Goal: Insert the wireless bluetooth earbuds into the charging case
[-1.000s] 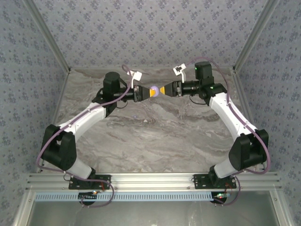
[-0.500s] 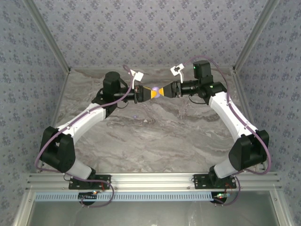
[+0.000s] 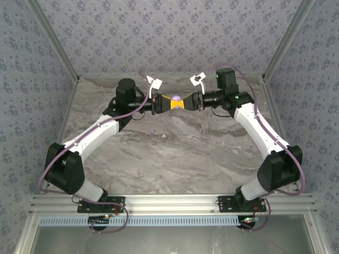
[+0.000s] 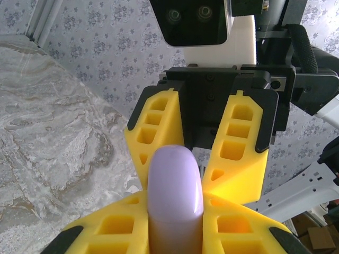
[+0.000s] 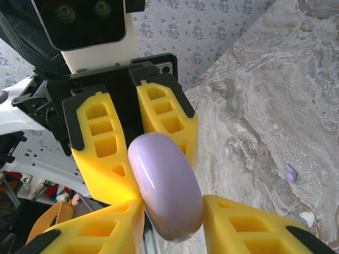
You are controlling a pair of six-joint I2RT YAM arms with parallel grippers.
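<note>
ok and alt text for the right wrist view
A lilac case is gripped by the left claw, facing the camera, with the yellow fingers of the right claw either side of it. A tiny lilac earbud lies on the marble table.
</note>
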